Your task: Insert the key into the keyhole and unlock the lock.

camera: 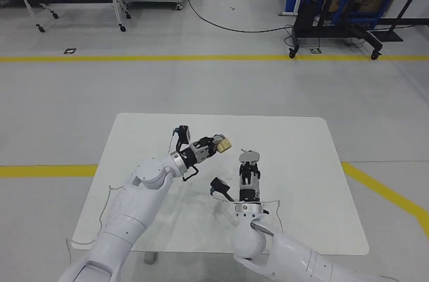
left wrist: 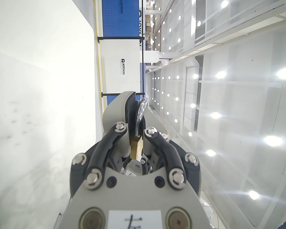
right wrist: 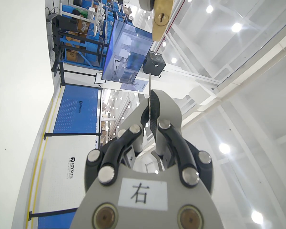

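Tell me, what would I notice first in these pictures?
The shiny brass padlock jumps out first, held over the white table by the left gripper. Just short of its keyhole, the right gripper pinches a thin silver metal key, aimed at the hole but not yet inside.

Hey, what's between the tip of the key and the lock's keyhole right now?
Nothing. The right wrist view shows only open air between the key and the keyhole in the lock.
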Controlling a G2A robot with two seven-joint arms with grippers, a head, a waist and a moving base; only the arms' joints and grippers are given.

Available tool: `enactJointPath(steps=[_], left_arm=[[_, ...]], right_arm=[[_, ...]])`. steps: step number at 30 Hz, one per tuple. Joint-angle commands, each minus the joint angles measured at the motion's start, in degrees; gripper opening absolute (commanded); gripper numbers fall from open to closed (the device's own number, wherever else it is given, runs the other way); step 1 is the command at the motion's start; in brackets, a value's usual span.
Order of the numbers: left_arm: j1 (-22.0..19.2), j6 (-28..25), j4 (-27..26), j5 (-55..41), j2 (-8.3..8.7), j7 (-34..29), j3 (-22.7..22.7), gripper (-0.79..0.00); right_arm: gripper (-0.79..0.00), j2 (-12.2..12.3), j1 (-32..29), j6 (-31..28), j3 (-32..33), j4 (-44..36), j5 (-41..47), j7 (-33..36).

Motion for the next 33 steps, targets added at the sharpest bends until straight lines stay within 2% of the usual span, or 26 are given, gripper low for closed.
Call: enactJointPath(steps=[1,8,15,33], left_arm=[[0.07,-0.35,-0.10,0.58,0.00,0.36,0.07,-0.785],[0.69,-2.04,-0.90,2.62,-0.05,2.42,0.27,-0.785],[1.76,-5.28,-1.44,3.75,-0.42,5.74,0.90,-0.785],[1.23,-5.77,-0.20,4.80,-1.02,5.78,1.86,-0.785]], right_arm=[[-0.785,-0.40,0.42,-0.39,-0.70,0.38,0.01,-0.05],[-0.785,-1.78,1.85,-1.18,-3.43,1.70,0.01,0.18],[-0.785,-3.48,1.62,-2.26,-2.73,3.61,0.01,0.42],[-0.785,-6.42,1.12,-3.31,-0.64,6.48,0.01,-0.55]])
